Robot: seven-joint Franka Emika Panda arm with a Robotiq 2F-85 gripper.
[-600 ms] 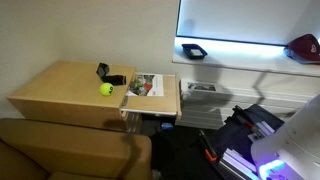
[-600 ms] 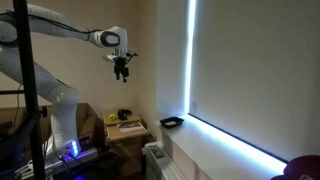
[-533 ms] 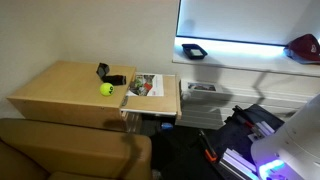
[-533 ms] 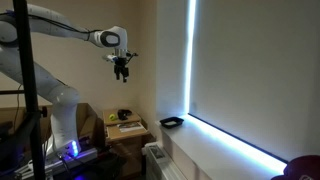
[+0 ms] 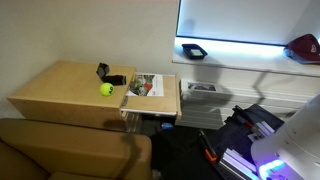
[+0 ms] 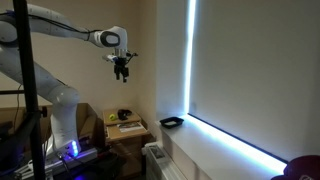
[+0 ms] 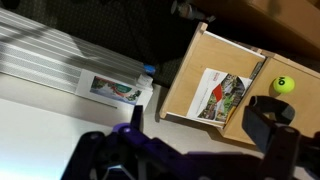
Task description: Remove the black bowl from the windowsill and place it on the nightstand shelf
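The black bowl (image 5: 193, 51) sits on the white windowsill (image 5: 245, 60) under the glowing window, near its end; it also shows in an exterior view (image 6: 172, 122). My gripper (image 6: 121, 72) hangs high in the air, well above the nightstand and apart from the bowl. In the wrist view the gripper (image 7: 200, 125) is open and empty, looking down on the nightstand shelf (image 7: 185, 95). The shelf (image 5: 166, 105) juts from the nightstand's side, with a magazine on it. The bowl is out of the wrist view.
The tan nightstand top (image 5: 60, 90) holds a yellow-green ball (image 5: 106, 89) and a small black gadget (image 5: 105, 72). A magazine (image 7: 222, 95) covers part of the shelf. A dark red object (image 5: 303, 47) lies on the windowsill. A radiator (image 7: 60, 60) stands under the sill.
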